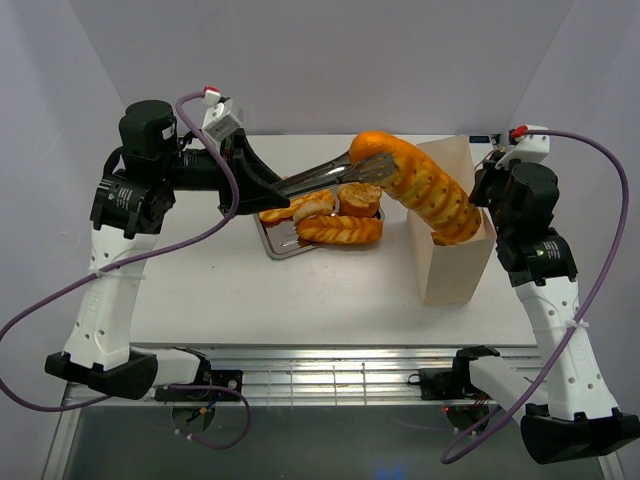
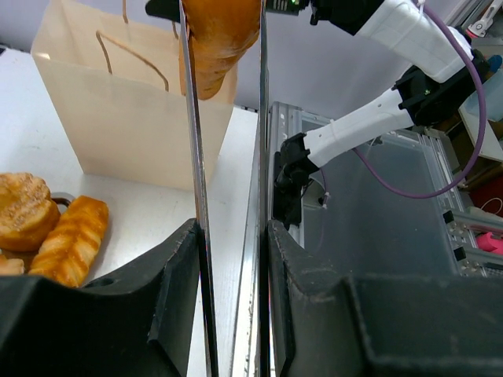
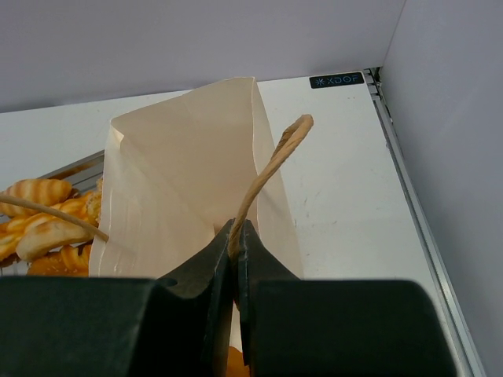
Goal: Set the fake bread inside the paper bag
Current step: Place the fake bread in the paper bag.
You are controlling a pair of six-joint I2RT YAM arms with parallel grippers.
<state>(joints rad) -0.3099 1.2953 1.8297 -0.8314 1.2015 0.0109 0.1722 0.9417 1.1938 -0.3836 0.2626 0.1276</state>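
Observation:
My left gripper is shut on the handles of metal tongs. The tongs clamp the top end of a long braided baguette. The baguette slants down to the right, its lower end inside the open mouth of the cream paper bag. My right gripper stands at the bag's far right rim, shut on the bag's string handle. More fake bread, twisted loaves and a round bun, lies on the tray.
A silver metal tray sits left of the bag at the table's middle. White enclosure walls close in the back and both sides. The bag's second handle hangs loose on its left side.

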